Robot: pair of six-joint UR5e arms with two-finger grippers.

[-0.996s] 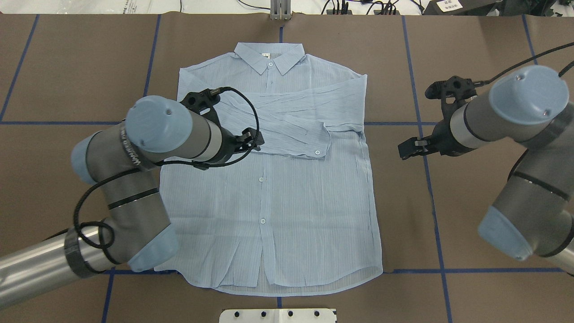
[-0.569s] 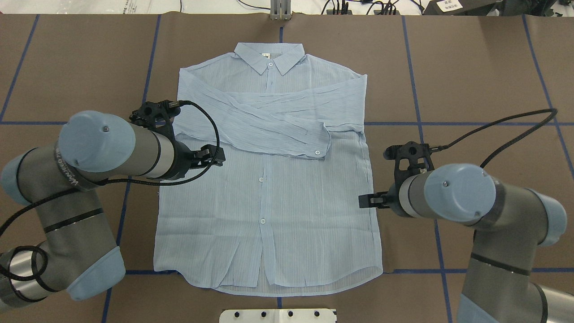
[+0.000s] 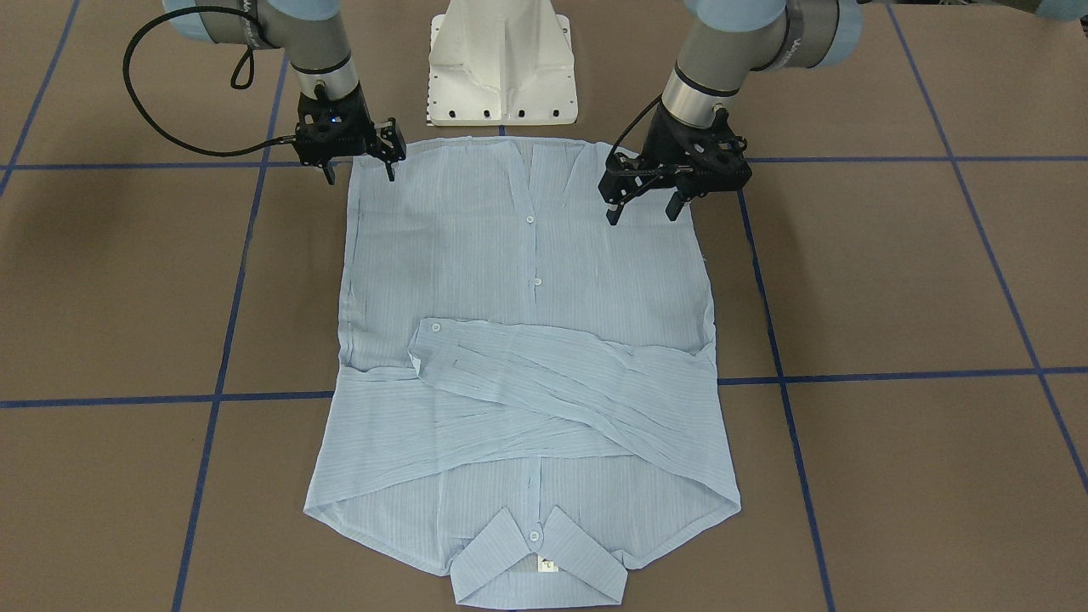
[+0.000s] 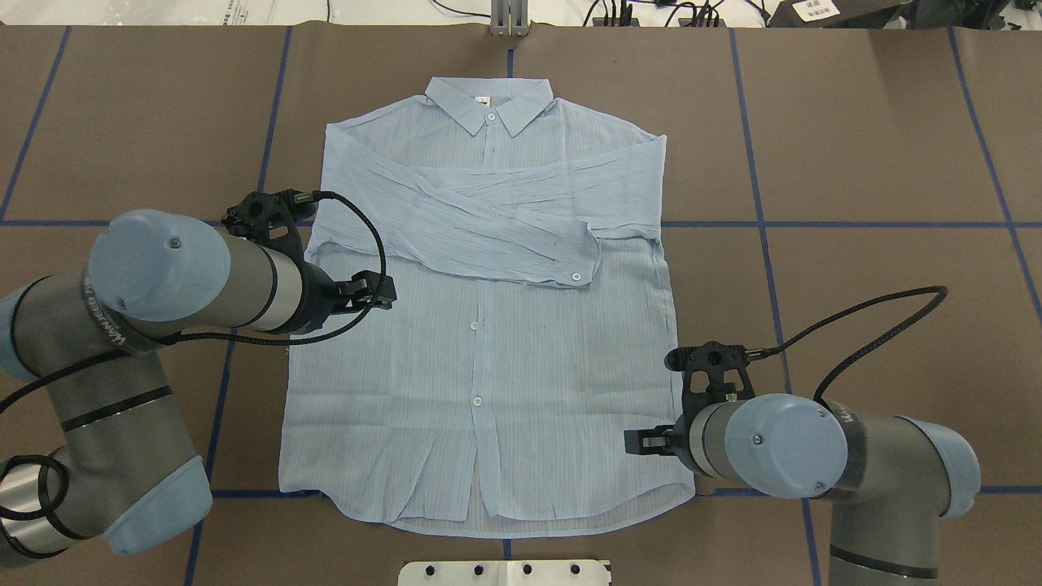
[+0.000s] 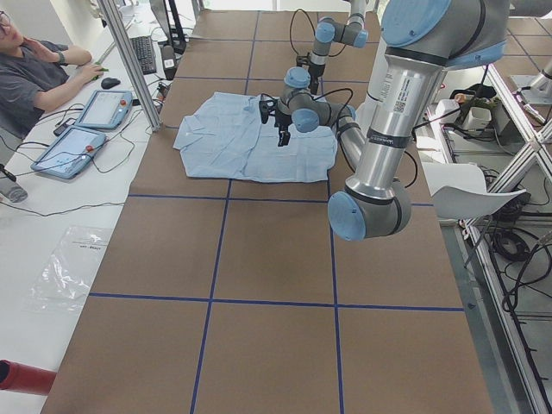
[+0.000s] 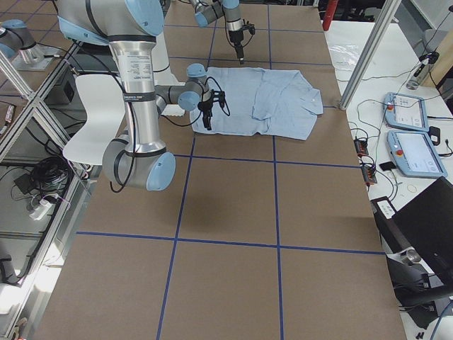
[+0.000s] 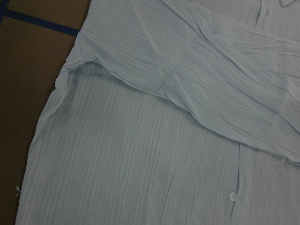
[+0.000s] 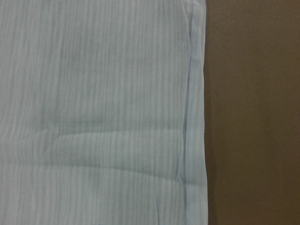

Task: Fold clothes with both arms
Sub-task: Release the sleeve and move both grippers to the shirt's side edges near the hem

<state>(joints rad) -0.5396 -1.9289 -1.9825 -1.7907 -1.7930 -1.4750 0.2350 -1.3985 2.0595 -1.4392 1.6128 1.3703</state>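
I have the pale-blue, finely striped button-up shirt (image 4: 488, 366) lying flat on the brown table (image 4: 855, 163). From overhead its collar is at 12 o'clock, and both sleeves are crossed over the chest. I judge the hem fold is the step in hand. My left gripper (image 3: 642, 208) hovers over the shirt's 9 o'clock side and my right gripper (image 3: 360, 170) over its 5 o'clock hem corner. Both pairs of fingers are spread, holding nothing. Next, each should descend to a hem corner, pinch it, and carry it towards 12.

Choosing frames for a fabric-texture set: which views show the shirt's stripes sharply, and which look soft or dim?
Right wrist view: shirt in soft focus, stripes smeared. Left wrist view: dim and bluish, but stripes readable. Overhead view: evenly lit, creases and stripes crisp. Front-facing view: even light, faint shadows on the table, no glare.
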